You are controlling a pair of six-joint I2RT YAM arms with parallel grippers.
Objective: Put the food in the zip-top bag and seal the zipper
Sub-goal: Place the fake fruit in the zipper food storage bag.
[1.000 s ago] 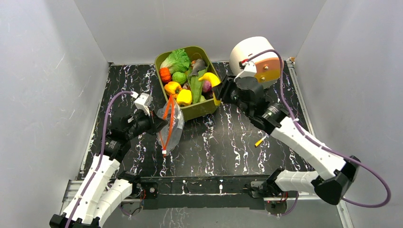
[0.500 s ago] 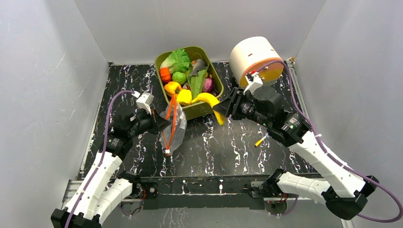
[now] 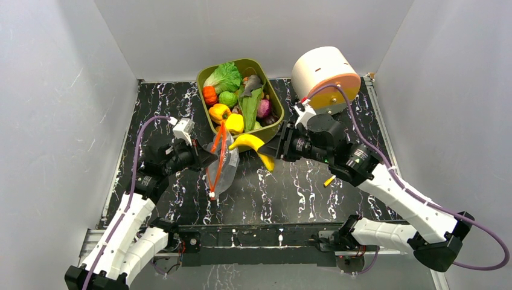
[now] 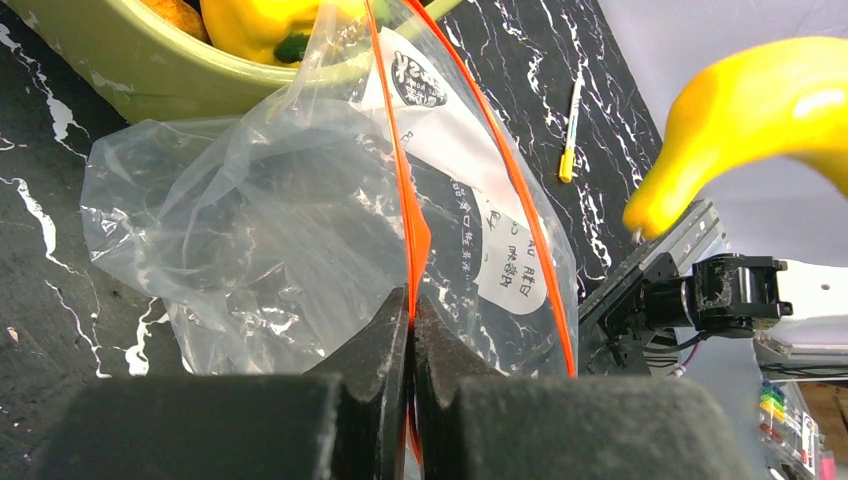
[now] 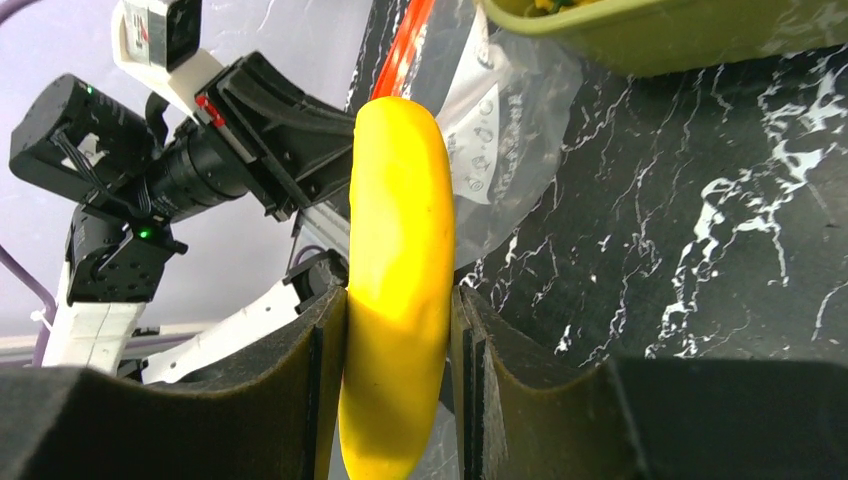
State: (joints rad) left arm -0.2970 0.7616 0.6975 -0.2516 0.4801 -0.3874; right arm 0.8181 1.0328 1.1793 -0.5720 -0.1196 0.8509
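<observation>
Two grippers hung over the black, white-veined table (image 3: 302, 181), its near edge visible between the arm bases at the bottom of the overhead frame. At upper right lay a smooth white drum (image 3: 323, 75) with an orange face. Left of it, the olive-green plastic tub (image 3: 280, 112) held most of the glossy food (image 3: 232, 99), heaped so the lower pieces were hidden; both wrist views cut the tub down to a strip of wall. At centre-left, just below the tub, the crinkly clear zip-top bag (image 3: 224, 172) hung from the left gripper (image 3: 208, 158), clenched tight on the thin red-orange zipper (image 3: 215, 154). The left wrist view showed the zipper's two strands parted and the bag's white label (image 4: 510, 270), its print too blurred to read. The curved yellow banana (image 3: 252, 145) sat outside the bag, just right of its mouth, grasped between the right gripper's (image 3: 273, 148) dark padded fingers (image 5: 320, 380); whether it touched the plastic was unclear. A small yellow stick (image 3: 329, 180) lay at centre-right.
</observation>
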